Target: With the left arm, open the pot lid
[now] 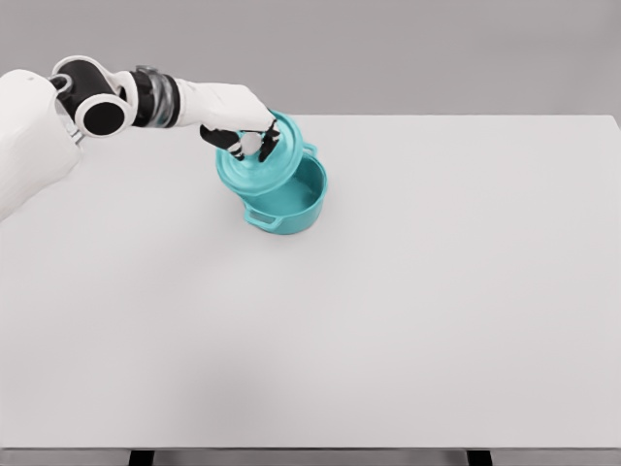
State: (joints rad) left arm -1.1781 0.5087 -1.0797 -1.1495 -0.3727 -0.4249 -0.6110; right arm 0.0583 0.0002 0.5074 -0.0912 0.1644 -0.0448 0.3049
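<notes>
Head view: left hand [238,126] grips the teal lid [260,157] by its knob, holding it tilted above the open teal pot [289,199], which sits on the white table [437,291], left of centre.

White table [408,320], plain grey backdrop [437,49] behind far edge.

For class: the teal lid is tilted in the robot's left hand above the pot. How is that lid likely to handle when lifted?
The lid keeps its round shape while tilted, so it is probably rigid. The left hand grips only near its top, so it may swing or slip. Its smooth surface suggests little friction. Its lower edge seems near the pot rim and could knock it.
</notes>
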